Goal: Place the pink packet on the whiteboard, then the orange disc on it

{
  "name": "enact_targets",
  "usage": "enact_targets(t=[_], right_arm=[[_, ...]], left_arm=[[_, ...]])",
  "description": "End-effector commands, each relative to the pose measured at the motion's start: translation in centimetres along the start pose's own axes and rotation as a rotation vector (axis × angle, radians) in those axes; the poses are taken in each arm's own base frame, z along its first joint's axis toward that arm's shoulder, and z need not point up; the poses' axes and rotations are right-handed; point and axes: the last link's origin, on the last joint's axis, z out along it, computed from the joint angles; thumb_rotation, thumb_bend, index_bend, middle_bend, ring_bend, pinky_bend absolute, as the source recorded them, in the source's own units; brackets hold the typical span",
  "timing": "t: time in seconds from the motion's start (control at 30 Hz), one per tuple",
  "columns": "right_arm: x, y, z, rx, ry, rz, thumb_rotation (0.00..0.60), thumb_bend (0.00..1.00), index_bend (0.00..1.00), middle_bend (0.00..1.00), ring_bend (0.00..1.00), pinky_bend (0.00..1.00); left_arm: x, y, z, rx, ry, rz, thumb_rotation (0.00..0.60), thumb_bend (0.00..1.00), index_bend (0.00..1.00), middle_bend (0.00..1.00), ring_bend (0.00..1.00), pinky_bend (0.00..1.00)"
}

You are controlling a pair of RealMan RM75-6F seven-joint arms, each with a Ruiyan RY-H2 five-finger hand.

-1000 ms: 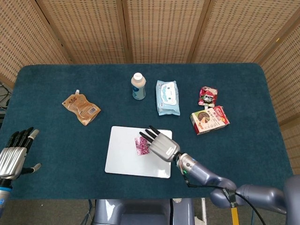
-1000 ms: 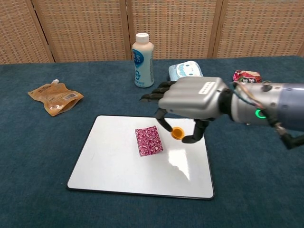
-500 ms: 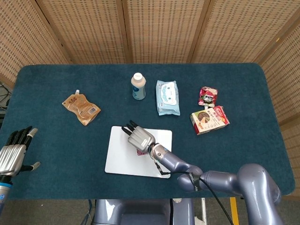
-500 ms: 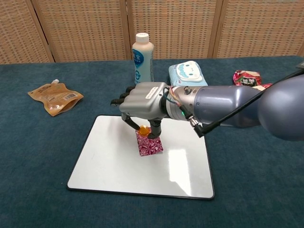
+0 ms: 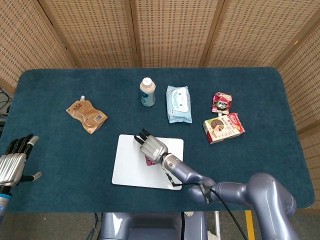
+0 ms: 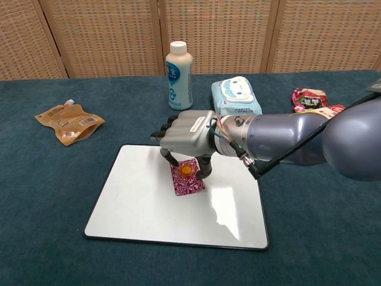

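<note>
Since the frame half a second earlier, the right hand (image 6: pixel 189 138) has carried the orange disc (image 6: pixel 187 170) down onto the pink packet (image 6: pixel 187 177); the disc now appears to rest on the packet's upper half, with the fingers (image 6: pixel 204 167) just beside it. Whether they are pinching it or have let go cannot be told from either view. The packet lies flat on the whiteboard (image 6: pixel 143 202), slightly toward the board's far edge from its centre. The head view shows the same hand (image 5: pixel 153 146) covering the packet, the disc hidden beneath it. The left hand (image 5: pixel 14 162), well apart from the whiteboard at the near left table edge, holds nothing, fingers apart.

Handling, as a judgement: the disc looks small, light and rigid, best pinched across its rim; it may slide or roll on the glossy, soft packet, which itself could shift on the smooth board if nudged. Both placements appear essentially complete; a straight upward withdrawal would be the safest release.
</note>
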Motion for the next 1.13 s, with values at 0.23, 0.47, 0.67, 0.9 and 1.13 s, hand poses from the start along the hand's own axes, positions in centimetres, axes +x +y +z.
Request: enact_targets(t=[0.23, 0.47, 0.67, 0.9, 1.13], right_arm=[[1.1, 0.8, -1.1, -0.031, 0.032, 0.002, 0.600, 0.31, 0.03, 0.00, 0.00, 0.00], [3.6, 4.1, -5.7, -0.117, 0.136, 0.036, 0.600, 0.31, 0.03, 0.00, 0.00, 0.00], [3.6, 9.9, -12.6, -0.266, 0.279, 0.122, 0.600, 0.31, 0.03, 0.00, 0.00, 0.02], [-2.5, 17.0, -24.2, -0.537, 0.303, 0.295, 0.600, 0.14, 0.03, 0.00, 0.00, 0.02], [-8.8, 16.6, -35.0, -0.774, 0.309, 0.503, 0.600, 0.00, 0.00, 0.00, 0.00, 0.00]], left_arm=[[0.1, -0.1, 0.0, -0.002, 0.003, -0.003, 0.600, 0.00, 0.00, 0.00, 0.00, 0.00], [0.2, 0.1, 0.0, -0.017, 0.013, -0.006, 0.600, 0.00, 0.00, 0.00, 0.00, 0.00], [0.2, 0.2, -0.2, -0.033, 0.023, -0.015, 0.600, 0.00, 0.00, 0.00, 0.00, 0.00], [0.3, 0.4, -0.5, -0.066, 0.050, -0.020, 0.600, 0.00, 0.00, 0.00, 0.00, 0.00], [0.3, 0.7, -0.9, -0.090, 0.073, -0.018, 0.600, 0.00, 0.00, 0.00, 0.00, 0.00]])
